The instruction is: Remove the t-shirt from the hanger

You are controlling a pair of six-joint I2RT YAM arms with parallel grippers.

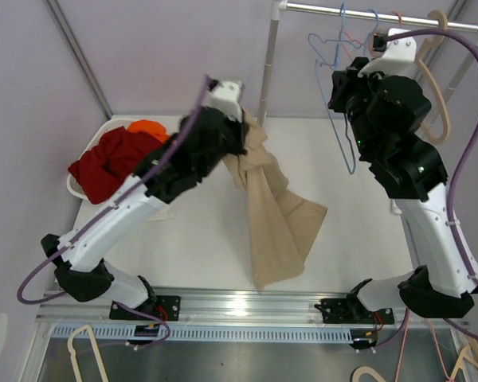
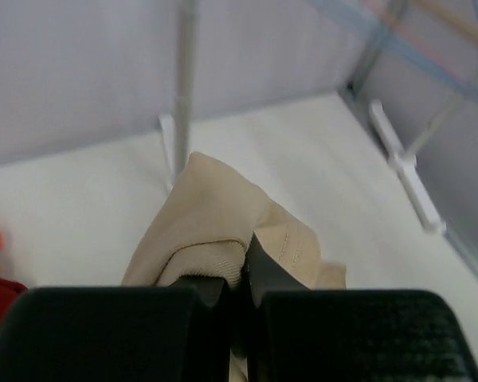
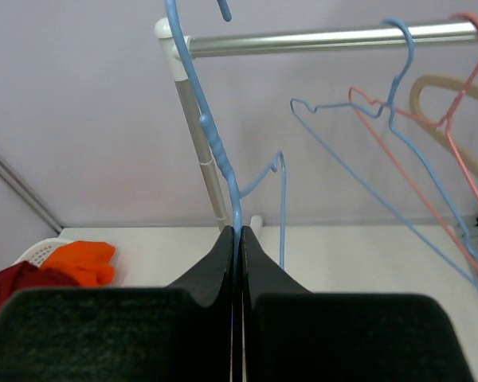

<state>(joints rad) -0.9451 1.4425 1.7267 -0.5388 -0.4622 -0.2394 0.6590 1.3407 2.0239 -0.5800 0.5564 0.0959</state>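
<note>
Sitting far left: a white basket (image 1: 74, 188) at the back-left corner of the desk (image 1: 191, 239), heaped with a dark red garment (image 1: 111, 163) and, behind that, an orange garment (image 1: 147, 127).
Left end effector (image 2: 244, 263): high over the middle of the desk, its 2 fingers pressed together on a bunched fold of the t-shirt.
T-shirt (image 1: 275, 223): beige, hanging from that pinch in a long drape. Its lower end lies on the desk near the front edge. It is off the hanger and well apart from it.
Rack post (image 1: 268, 68): white and upright, at the back of the desk just behind the shirt's top.
Right end effector (image 3: 237, 239): up high on the right side, its 2 fingers closed tight on the wire of the blue hanger.
Blue hanger (image 3: 215, 143): bare wire, with its hook up near the rail. From where I stand I cannot tell whether the hook sits over the rail.
Rail (image 3: 327, 36): a metal bar across the top right, carrying 3 more hangers: a second blue one (image 3: 398, 95), a pink one (image 3: 462, 103) and a tan one (image 3: 442, 83).
</note>
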